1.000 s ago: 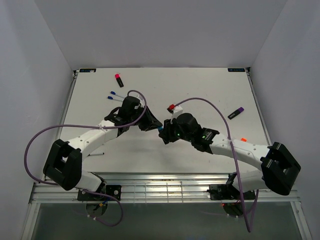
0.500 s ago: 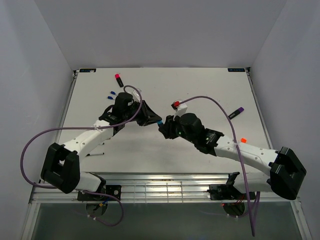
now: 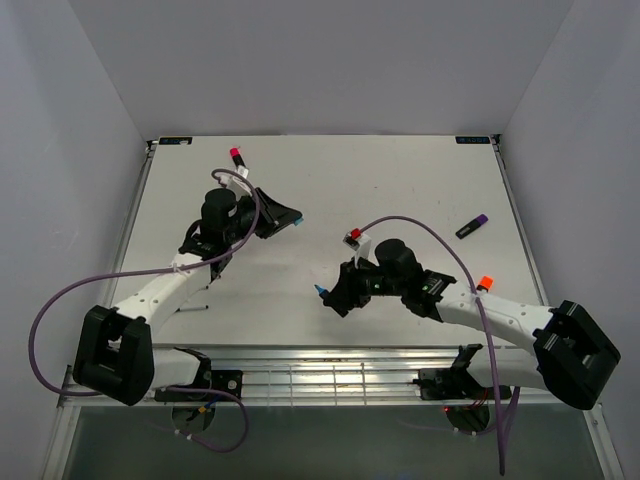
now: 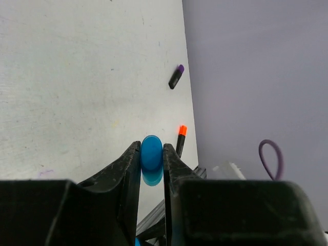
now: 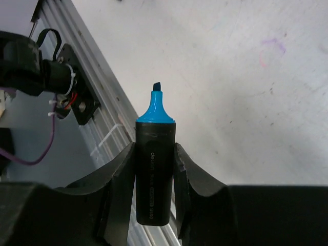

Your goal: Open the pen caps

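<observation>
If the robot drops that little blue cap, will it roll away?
Probably a bit: the blue cap looks rounded, so it may roll. It looks small, so likely light. The left gripper pinches it without squashing, so probably stiff.

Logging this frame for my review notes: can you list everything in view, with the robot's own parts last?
cyan round plastic cap: one, cyan, pinched between the left hand's fingers.
stubby black plastic marker: one, black with a bare blue tip, cap off, held in the right hand.
pink plastic cap: one, on a black marker, far left of the table.
purple plastic cap: one, on a black marker, right side.
orange plastic cap: one, on a black marker, right edge by the right arm.
white table: one, under everything.
purple cables: two, one per arm.
left hand: closed on the cap.
right hand: closed on the marker.
</observation>
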Robot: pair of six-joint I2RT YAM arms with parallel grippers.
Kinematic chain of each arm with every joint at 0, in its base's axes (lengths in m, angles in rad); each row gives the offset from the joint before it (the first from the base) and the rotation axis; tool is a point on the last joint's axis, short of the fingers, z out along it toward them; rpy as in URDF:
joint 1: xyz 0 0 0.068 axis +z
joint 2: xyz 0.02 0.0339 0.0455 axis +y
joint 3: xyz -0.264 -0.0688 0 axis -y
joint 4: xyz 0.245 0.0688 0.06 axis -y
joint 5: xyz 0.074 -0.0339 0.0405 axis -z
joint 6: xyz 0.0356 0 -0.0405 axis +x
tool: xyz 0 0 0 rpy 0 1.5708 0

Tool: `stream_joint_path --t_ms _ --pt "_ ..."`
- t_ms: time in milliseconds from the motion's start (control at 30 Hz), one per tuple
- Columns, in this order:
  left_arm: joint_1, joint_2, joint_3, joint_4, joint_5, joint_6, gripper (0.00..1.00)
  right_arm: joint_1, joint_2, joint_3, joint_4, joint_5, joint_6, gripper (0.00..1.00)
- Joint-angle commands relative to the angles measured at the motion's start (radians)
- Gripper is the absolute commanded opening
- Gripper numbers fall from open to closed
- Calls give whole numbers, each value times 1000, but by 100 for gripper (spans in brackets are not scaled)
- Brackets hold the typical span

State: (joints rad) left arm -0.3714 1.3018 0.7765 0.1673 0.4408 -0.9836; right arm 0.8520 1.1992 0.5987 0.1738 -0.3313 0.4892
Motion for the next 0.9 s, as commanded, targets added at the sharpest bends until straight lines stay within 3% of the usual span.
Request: stream_joint_path --t_ms 0,100,267,433,733,867 --pt "9 -67 38 -19 -101 25 0 -14 -26 -20 29 -160 48 8" --pt "11 -47 95 -126 -110 33 0 -16 -38 13 -92 -10 14 8" --pt "6 158 228 -216 59 118 0 -44 -23 82 -235 257 -14 8" --pt "-30 367 398 -308 62 195 0 -139 86 116 -232 325 -21 8" --pt "-63 721 740 -451 39 308 0 -195 249 204 -186 434 -119 8" --pt "-72 855 911 -544 52 338 0 -220 267 168 -82 426 -136 8"
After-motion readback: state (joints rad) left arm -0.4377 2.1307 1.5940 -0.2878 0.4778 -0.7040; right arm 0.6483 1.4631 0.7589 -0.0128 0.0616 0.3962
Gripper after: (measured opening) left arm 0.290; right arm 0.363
